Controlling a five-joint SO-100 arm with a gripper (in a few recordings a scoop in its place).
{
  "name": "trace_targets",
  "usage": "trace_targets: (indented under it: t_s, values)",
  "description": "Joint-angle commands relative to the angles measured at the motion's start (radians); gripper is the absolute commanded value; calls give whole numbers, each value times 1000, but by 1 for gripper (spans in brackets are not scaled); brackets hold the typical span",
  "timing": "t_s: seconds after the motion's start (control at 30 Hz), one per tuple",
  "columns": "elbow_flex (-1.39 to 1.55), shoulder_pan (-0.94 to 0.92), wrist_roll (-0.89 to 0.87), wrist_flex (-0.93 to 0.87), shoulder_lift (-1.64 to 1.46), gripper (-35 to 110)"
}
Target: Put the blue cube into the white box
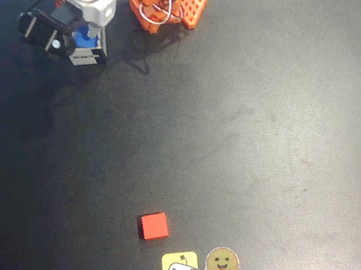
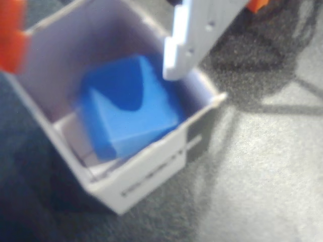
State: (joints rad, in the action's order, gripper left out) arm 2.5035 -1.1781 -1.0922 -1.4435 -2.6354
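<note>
we judge the blue cube (image 2: pixel 128 108) to be light, stiff and smooth-faced, the kind of block that is best taken by two opposite flat sides, squarely, so it does not twist out. right now it needs no taking: in the wrist view it sits inside the white box (image 2: pixel 151 169), tilted, one edge raised and a lower corner down near the floor of the box. it seems close to the walls, with little room to spare.

the box itself looks thin-walled and easy to push or crush, so we would keep the fingers off its rim. its labelled side faces the wrist camera. seen from overhead, the box (image 1: pixel 89 55) stands at the top left of the dark table (image 1: pixel 246 133), with the cube (image 1: pixel 84 37) showing as a blue patch inside it.

the gripper (image 2: pixel 96 45) hangs over the box with its jaws apart, the white finger (image 2: pixel 194 38) over the right wall and an orange one at the left edge, and it holds nothing.

the red cube (image 1: pixel 153 226) lies well apart, near two stickers (image 1: pixel 201 267) at the bottom edge.
</note>
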Motion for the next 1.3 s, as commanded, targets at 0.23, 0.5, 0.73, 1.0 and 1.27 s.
trace_targets:
  t_s: [0.23, 0.5, 0.73, 1.0, 1.27]
  values:
    - [-3, -5, 29, 95, 5, 0]
    - [-89, 262, -9, 212, 121, 0]
    - [-163, 606, -176, 202, 147, 0]
    - [-170, 1048, -468, 187, 132, 0]
    - [-160, 1244, -523, 156, 58, 0]
